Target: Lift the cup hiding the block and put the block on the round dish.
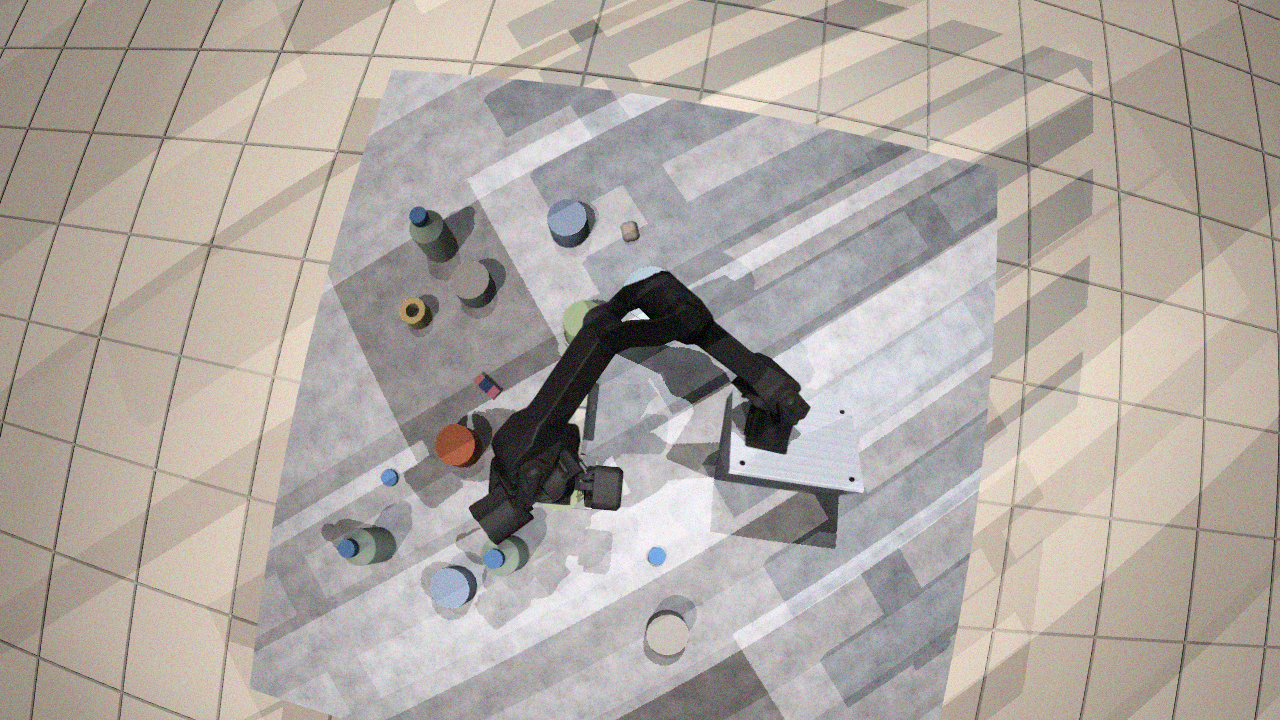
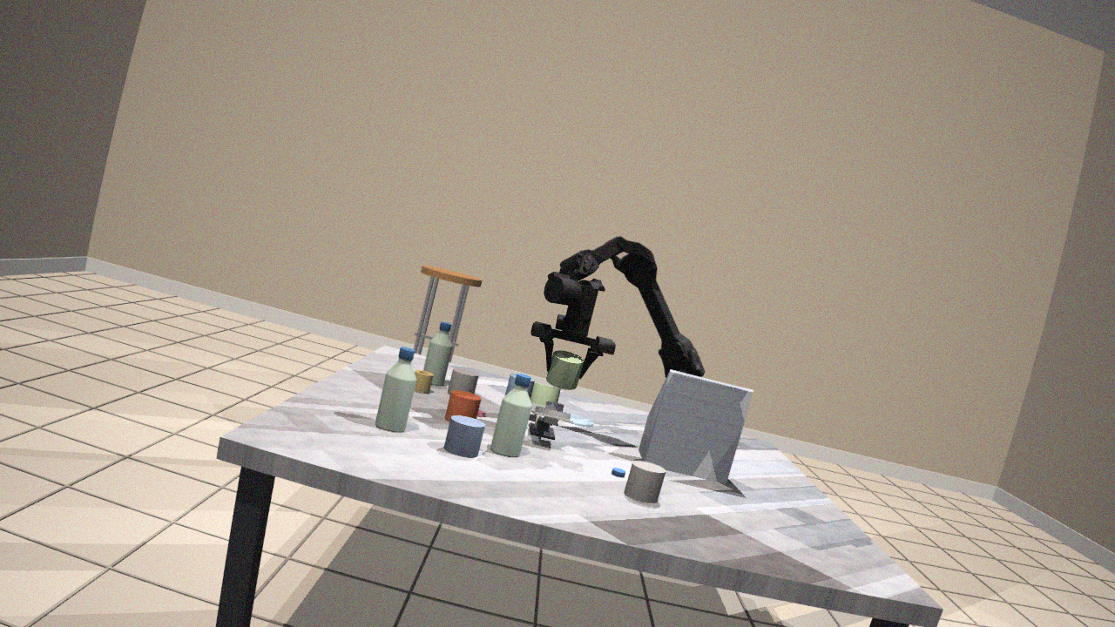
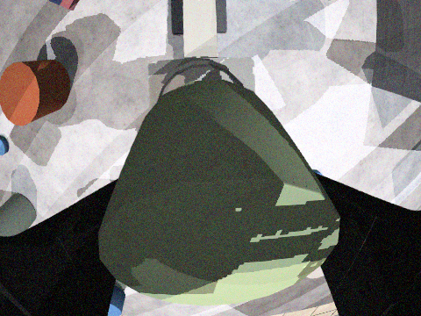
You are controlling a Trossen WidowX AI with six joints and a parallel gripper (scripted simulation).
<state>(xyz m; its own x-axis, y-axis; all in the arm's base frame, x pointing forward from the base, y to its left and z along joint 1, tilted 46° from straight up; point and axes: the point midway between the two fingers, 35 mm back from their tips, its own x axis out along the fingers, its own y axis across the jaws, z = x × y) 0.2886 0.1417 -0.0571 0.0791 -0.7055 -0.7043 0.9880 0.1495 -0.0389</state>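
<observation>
- The gripper (image 2: pixel 571 354) is clamped on a pale green cup (image 2: pixel 564 369), holding it by its sides in the air above the middle of the table (image 2: pixel 701 537).
- Seen from the wrist, the cup (image 3: pixel 219 193) fills most of the view, with the pale beam of the balance (image 3: pixel 199 17) on the tabletop beyond it.
- The other green cup (image 1: pixel 580 315) sits further toward the far edge, half hidden under the arm; it looks undisturbed.
- I cannot make out the block, nor tell where it lies.
- A pale blue patch at the arm's elbow (image 1: pixel 646 274) may be the dish; I cannot be sure.
- My reading: the cup-lifting step is in hand, the block not yet touched.
- Next, the cup wants setting down somewhere away from the dish and the other cup, perhaps toward the near edge, past the bottles (image 2: pixel 511 417). Then the freed jaws can come back for the block.
</observation>
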